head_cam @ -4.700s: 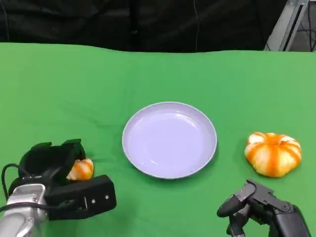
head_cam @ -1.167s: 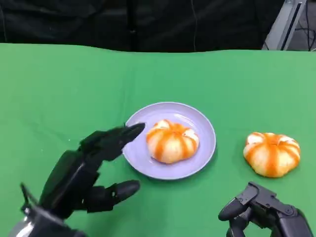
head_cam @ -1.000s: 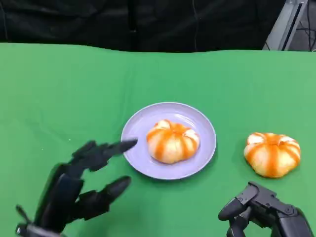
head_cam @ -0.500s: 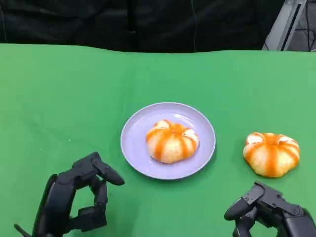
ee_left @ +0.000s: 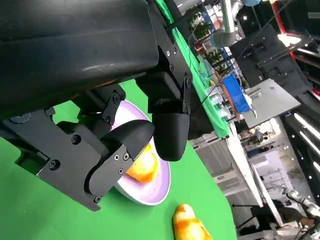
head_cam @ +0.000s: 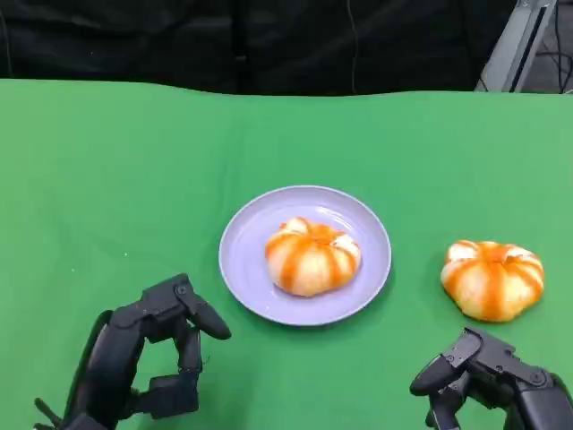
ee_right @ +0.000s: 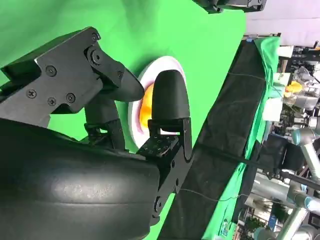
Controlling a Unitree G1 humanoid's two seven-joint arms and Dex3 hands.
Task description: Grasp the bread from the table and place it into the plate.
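Note:
An orange-striped bread roll (head_cam: 312,256) lies in the round lilac plate (head_cam: 243,260) at the table's middle. A second roll of the same kind (head_cam: 492,279) sits on the green cloth to the plate's right. My left hand (head_cam: 148,358) hovers near the front edge, left of the plate and apart from it, fingers curled in on nothing. My right hand (head_cam: 491,383) hovers at the front right, just before the second roll, fingers curled and empty. The left wrist view shows the left hand (ee_left: 125,145), the plate (ee_left: 150,194) and the roll in it (ee_left: 145,169).
Green cloth covers the table (head_cam: 134,161), with open room at the left and back. A black backdrop (head_cam: 269,36) and a metal frame (head_cam: 524,40) stand behind the far edge. The right wrist view looks past my right hand (ee_right: 125,85) to the plate (ee_right: 150,69).
The left hand earlier gripped a roll at the front left while the plate was bare. Now the roll lies in the plate; the hand has drawn back and curled its fingers.

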